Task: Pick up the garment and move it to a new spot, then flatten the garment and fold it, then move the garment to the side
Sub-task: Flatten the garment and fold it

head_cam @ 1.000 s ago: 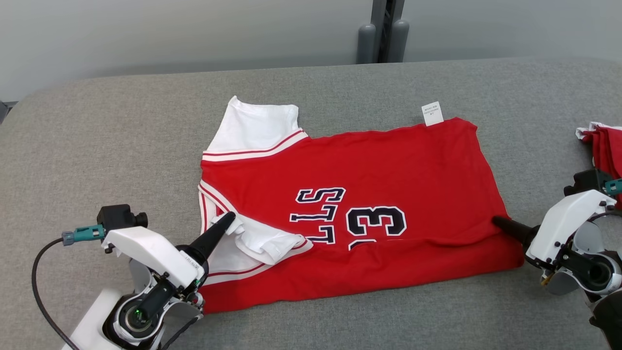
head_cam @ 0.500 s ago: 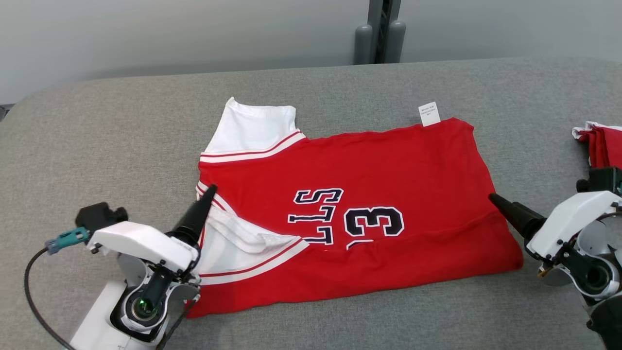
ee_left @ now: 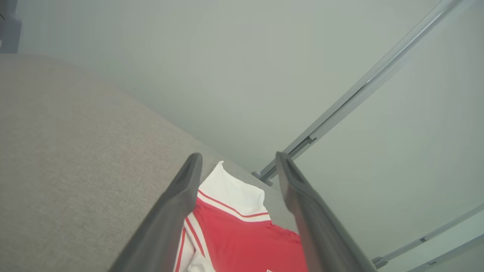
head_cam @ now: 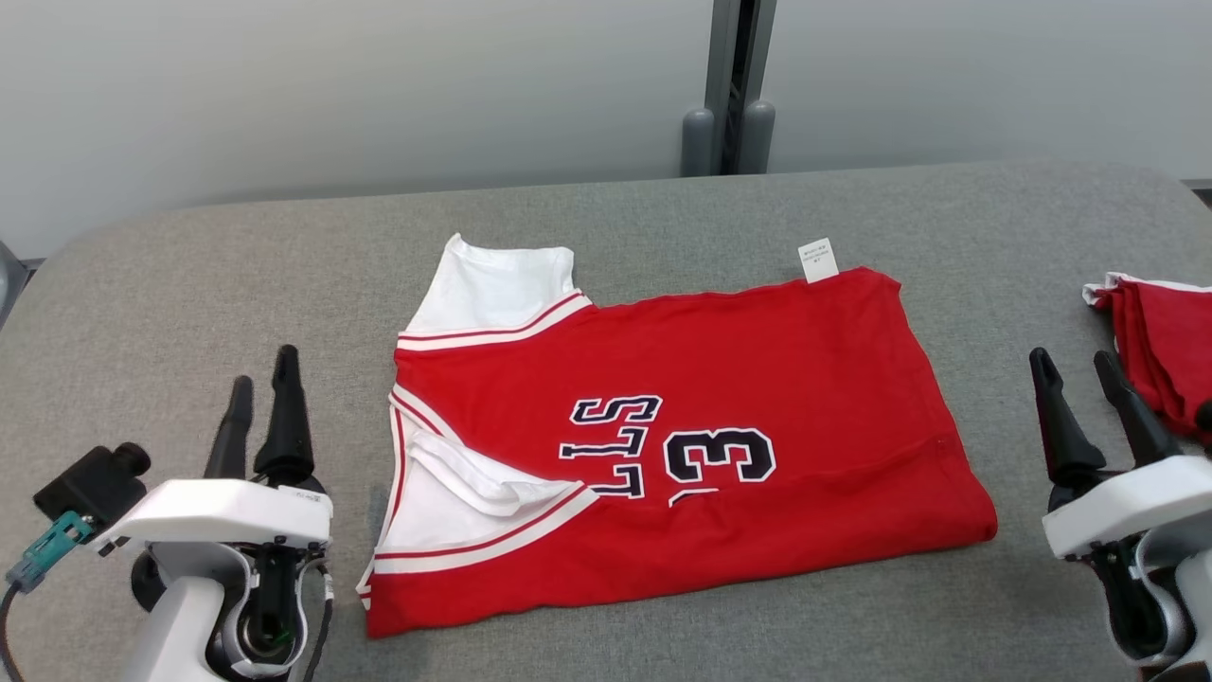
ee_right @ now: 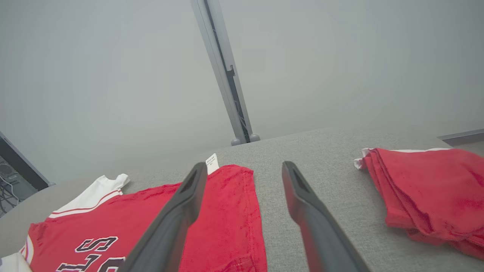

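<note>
The jersey (head_cam: 682,426) lies flat in the middle of the table (head_cam: 189,284), its long axis running side to side. The neck and white sleeves are at the robot's left and the hem is at its right. The near long edge looks turned up over the body, since the fold line cuts off the lower part of the lettering, so one fold seems done.

The left gripper (head_cam: 263,367) stands off the neck end with its fingers spread and nothing between them. The right gripper (head_cam: 1071,357) stands off the hem end, also spread and empty. Neither touches the cloth. The right one looks a little nearer its end (though not by much).

The jersey therefore lies between the two grippers, inward from each, so each arm has its own short end to take. The next fold probably turns on that layout.

A pile (head_cam: 1160,341) of red garments sits just beyond the right gripper, which a wide swing on that side could catch.
</note>
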